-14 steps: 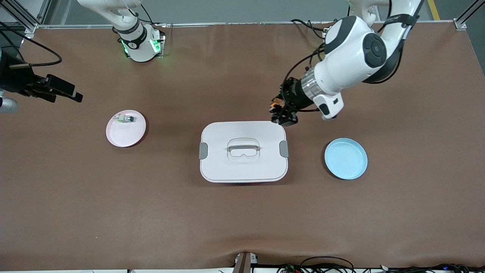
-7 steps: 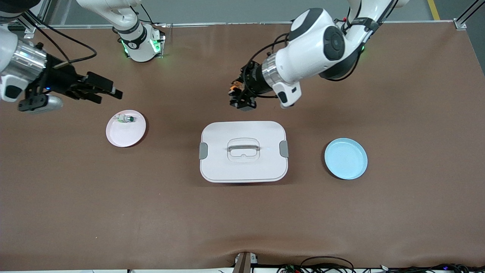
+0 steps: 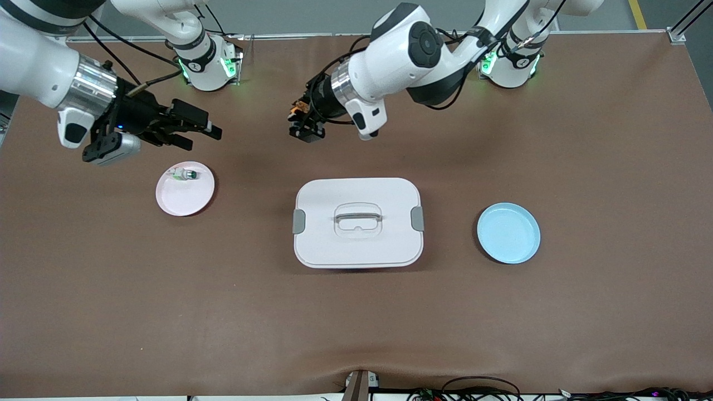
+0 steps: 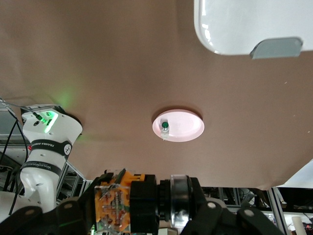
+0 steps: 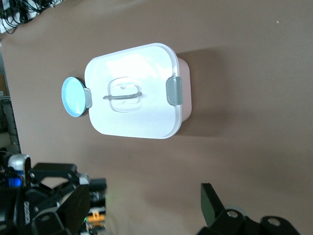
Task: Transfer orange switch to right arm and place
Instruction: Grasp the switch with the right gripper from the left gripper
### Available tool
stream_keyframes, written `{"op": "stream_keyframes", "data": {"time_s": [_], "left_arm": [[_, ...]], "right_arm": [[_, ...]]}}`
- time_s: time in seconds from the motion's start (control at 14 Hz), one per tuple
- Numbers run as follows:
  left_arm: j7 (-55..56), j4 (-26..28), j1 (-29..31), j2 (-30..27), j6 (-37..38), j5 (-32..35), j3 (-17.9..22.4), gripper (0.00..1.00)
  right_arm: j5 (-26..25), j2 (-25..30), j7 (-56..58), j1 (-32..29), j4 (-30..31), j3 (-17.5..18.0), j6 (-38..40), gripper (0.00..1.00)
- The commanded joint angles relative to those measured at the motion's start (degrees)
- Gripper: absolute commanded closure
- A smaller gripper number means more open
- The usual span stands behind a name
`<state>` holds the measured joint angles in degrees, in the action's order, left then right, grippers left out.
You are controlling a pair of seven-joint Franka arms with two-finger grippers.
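Nearest the front camera: bare brown counter (image 3: pixel 167 312), nothing standing on that strip.
Blue plate: blue plate (image 3: pixel 508 233) lies toward the left arm's end of the counter, beside the box and apart from it; nothing lies in it.
White box: white lidded box (image 3: pixel 357 223) sits mid-counter, lid on, with a grey clip at each short end and a handle recessed in the lid; the right wrist view shows it whole (image 5: pixel 134 98) with the blue plate (image 5: pixel 74 97) just at its end.
Pink plate: pink plate (image 3: pixel 181 201) lies toward the right arm's end, slightly farther from the front camera than the box.
Green-capped part: small clear-white part with a green cap (image 3: pixel 184 175) lies in the pink plate near its rim; the left wrist view shows it there too (image 4: pixel 165 129).
Right end effector: right end effector (image 3: pixel 195 129) hangs over the counter just past the pink plate's farther rim, its black fingers spread wide and holding nothing.
Left end effector: left end effector (image 3: pixel 299 123) hangs over bare counter, farther from the front camera than the box, closed around the orange switch.
Orange switch: orange switch (image 3: pixel 298 107) sits clamped between the left fingers, up in the air; the left wrist view shows its orange body (image 4: pixel 113 200) held sideways.
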<state>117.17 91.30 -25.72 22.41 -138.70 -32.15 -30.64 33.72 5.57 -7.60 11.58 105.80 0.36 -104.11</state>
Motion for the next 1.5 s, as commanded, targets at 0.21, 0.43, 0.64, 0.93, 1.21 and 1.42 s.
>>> {"op": "stream_keyframes", "data": {"time_s": [0.21,0.43,0.64,0.93,1.21,1.42], "left_arm": [[0.7,-4.9,-2.9,3.7,-3.1,0.0,0.3,0.95],[0.8,-5.3,-4.2,5.3,-5.0,1.3,0.5,0.94],[0.9,-5.3,-5.5,6.6,-8.5,2.3,0.6,0.93],[1.1,-5.2,-6.3,6.8,-8.6,2.4,0.8,0.93],[1.1,-5.2,-6.6,6.8,-8.6,3.4,0.8,0.93],[1.1,-5.2,-6.5,6.7,-8.6,3.6,0.8,0.93]], "right_arm": [[2.4,8.3,-1.8,3.4,11.8,-0.4,-4.4,0.0],[2.8,11.9,-5.1,5.6,15.0,-0.4,-5.6,0.0],[2.7,14.2,-7.1,7.7,16.8,-0.4,-6.1,0.0],[2.7,17.0,-7.6,7.8,22.4,2.8,-12.2,0.0],[2.8,16.9,-10.0,8.5,24.3,4.2,-15.5,0.0],[2.8,17.0,-10.0,9.2,26.2,4.2,-17.7,0.0]]}}
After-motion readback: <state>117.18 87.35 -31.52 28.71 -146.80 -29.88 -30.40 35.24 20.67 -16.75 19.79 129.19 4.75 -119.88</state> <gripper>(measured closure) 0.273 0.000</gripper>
